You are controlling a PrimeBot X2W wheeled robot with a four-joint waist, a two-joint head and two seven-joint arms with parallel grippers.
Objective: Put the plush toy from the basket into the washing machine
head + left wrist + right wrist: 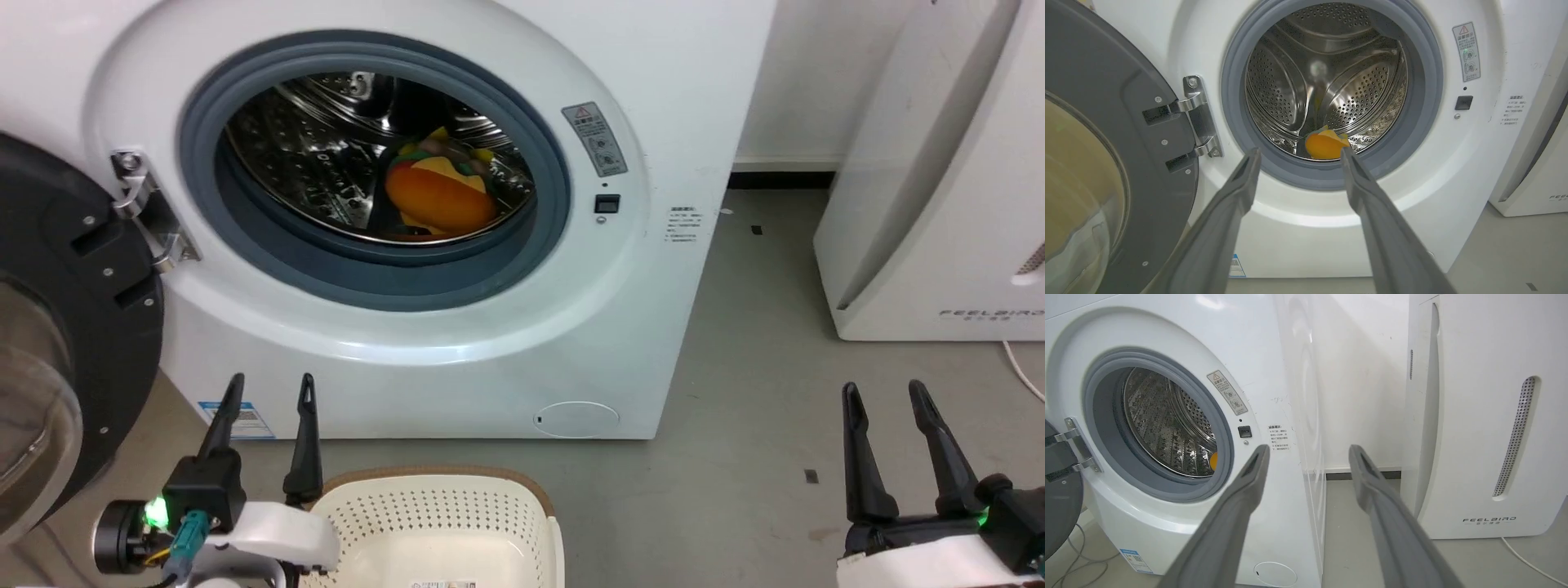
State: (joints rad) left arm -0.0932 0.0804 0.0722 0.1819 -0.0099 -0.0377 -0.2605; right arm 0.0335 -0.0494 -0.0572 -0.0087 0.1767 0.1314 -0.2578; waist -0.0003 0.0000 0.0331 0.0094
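The hamburger plush toy lies inside the steel drum of the washing machine, orange bun facing out; its orange edge also peeks over the grey gasket in the left wrist view, and a sliver of the toy shows in the right wrist view. The machine's dark door hangs swung out at the left. The cream basket sits on the floor below the porthole with a label on its bottom. My left gripper is open and empty above the basket's left rim. My right gripper is open and empty at the lower right.
The white slanted FEELBIRD appliance stands to the right of the washer, with a white cable on the grey floor beside it. The open door juts out close to my left arm. Cables lie near the washer's left foot.
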